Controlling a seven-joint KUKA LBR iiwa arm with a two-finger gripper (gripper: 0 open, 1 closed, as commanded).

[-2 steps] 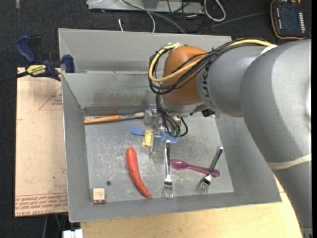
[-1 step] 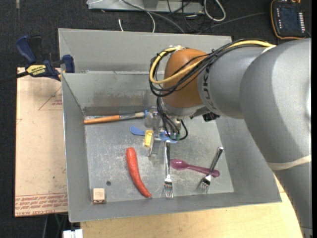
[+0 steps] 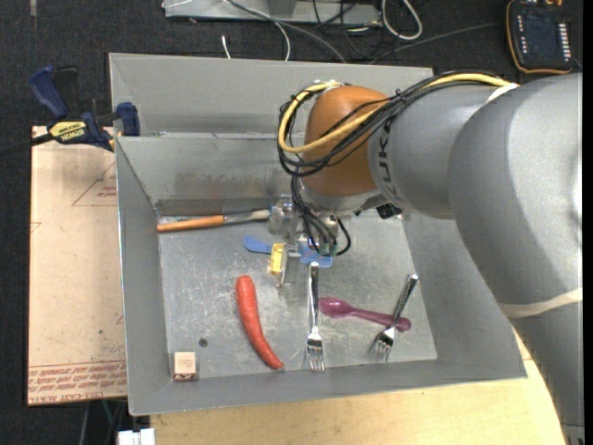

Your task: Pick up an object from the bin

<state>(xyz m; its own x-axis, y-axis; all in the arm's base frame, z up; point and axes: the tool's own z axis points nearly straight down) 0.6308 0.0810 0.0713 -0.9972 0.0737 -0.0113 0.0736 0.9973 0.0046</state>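
- Hand (image 3: 292,248): low over the middle of the bin (image 3: 139,248), above a flat blue piece (image 3: 258,245) with a yellow bit (image 3: 276,260) beside it; its spread cannot be told, cables hang across it.
- Orange-handled brush (image 3: 190,222): along the back wall, head near the hand.
- Red chilli (image 3: 256,324): left of centre, running toward the front edge.
- Metal fork (image 3: 314,327), pink spoon (image 3: 357,313), second fork (image 3: 397,318): front right.
- Wooden cube (image 3: 184,364): front-left corner.

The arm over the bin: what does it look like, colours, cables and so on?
The arm is thick, smooth and silver-grey, built of rounded segments. Its wrist wears an orange dome. Yellow and black cables loop over that dome, and dark lettering runs along the grey link beside it.
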